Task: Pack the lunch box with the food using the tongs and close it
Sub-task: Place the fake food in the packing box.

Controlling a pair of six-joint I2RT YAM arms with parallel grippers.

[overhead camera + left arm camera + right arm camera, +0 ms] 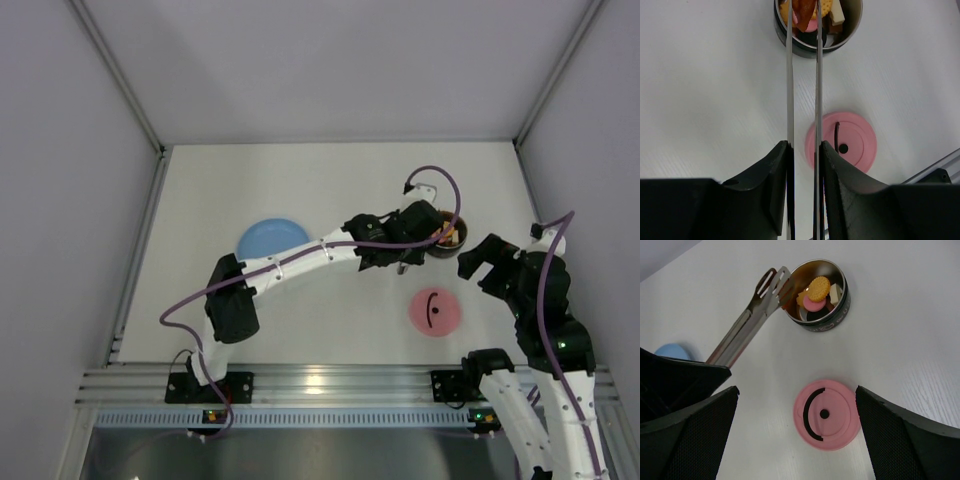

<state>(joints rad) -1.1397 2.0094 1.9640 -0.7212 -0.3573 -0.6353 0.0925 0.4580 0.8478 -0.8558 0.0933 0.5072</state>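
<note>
The lunch box (449,238) (850,31) (839,309) is a round steel container at the right of the table, with its pink lid (434,312) (852,140) (832,427) lying flat in front of it. Food (816,292) (829,10) lies inside: a round biscuit, a pink disc, pale and dark bits. My left gripper (396,246) (804,146) is shut on the tongs (789,80) (747,322). Their tips hover over the box's left rim, with a reddish-brown piece of food held between them. My right gripper (483,268) (796,390) stands open above the lid, apart from it.
A light-blue plate (272,240) (669,351) sits left of centre, under the left arm's reach. White walls enclose the table on three sides. A metal rail (330,385) runs along the near edge by the arm bases.
</note>
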